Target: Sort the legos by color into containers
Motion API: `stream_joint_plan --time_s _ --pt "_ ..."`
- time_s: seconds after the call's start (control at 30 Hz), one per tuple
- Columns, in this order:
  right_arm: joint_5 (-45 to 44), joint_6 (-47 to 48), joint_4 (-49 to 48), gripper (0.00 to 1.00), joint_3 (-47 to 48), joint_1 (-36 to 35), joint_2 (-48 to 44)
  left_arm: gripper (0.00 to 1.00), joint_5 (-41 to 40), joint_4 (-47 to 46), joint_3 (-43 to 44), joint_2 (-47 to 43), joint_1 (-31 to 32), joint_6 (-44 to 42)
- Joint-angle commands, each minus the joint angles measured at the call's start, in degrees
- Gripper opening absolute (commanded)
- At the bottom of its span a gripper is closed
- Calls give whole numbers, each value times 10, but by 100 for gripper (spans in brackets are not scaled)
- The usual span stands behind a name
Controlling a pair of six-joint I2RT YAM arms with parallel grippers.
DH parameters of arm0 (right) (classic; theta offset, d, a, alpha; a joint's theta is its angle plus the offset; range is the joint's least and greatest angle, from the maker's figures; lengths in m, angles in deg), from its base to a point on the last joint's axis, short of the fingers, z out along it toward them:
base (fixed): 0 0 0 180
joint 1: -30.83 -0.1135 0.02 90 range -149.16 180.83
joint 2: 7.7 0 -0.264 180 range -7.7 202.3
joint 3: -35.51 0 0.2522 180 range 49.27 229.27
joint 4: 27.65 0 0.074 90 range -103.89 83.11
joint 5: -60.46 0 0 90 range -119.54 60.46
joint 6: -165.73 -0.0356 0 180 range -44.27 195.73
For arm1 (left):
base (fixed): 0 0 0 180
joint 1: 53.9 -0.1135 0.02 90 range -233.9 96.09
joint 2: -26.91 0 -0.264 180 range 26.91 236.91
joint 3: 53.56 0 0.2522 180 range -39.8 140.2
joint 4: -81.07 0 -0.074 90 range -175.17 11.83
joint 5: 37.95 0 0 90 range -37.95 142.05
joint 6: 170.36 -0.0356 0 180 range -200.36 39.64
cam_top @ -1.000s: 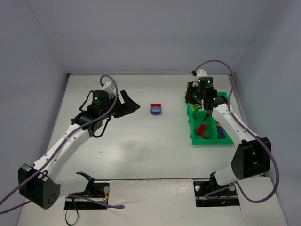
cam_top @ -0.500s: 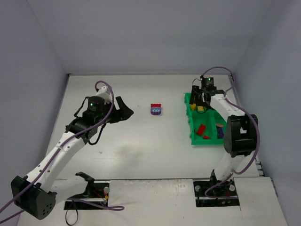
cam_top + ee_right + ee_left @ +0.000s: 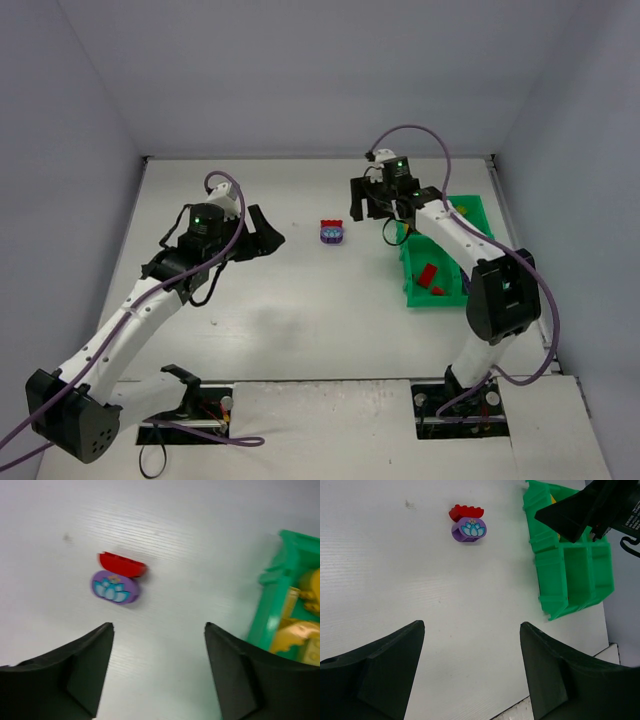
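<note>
A purple lego (image 3: 332, 236) with a lotus print lies on the white table, touching a red lego (image 3: 331, 224). Both show in the left wrist view, purple lego (image 3: 469, 529) and red lego (image 3: 466, 513), and in the right wrist view, purple lego (image 3: 116, 587) and red lego (image 3: 122, 564). The green tray (image 3: 425, 298) of containers stands at the right with a red lego (image 3: 428, 275) in a near compartment. Yellow legos (image 3: 305, 620) lie in a far compartment. My right gripper (image 3: 370, 208) (image 3: 158, 625) hangs open and empty between the tray and the pair. My left gripper (image 3: 268, 232) (image 3: 472, 625) is open and empty, left of the pair.
The tray's wall (image 3: 272, 605) stands just right of my right gripper's fingers. The right arm (image 3: 580, 510) reaches over the tray's far end. Grey walls close in the table at the left, back and right.
My right gripper has opened and swung left, from over the tray's far compartments to above the table beside the purple and red legos. The left gripper has drawn back a little.
</note>
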Motion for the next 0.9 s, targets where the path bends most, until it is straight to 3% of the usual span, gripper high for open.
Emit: stream_joint_plan --time_s 0.0,0.2,0.53,0.87 --pt "15 -3 -26 74 42 -37 11 71 8 -11 13 -2 0 -11" --pt "-59 -79 3 100 104 -86 95 71 3 7 12 -18 0 -16" --pt "-149 -135 57 100 193 -157 202 71 -11 35 2 -42 1 -21" --pt "-193 -153 89 98 223 -165 251 71 -14 41 1 -47 0 -27"
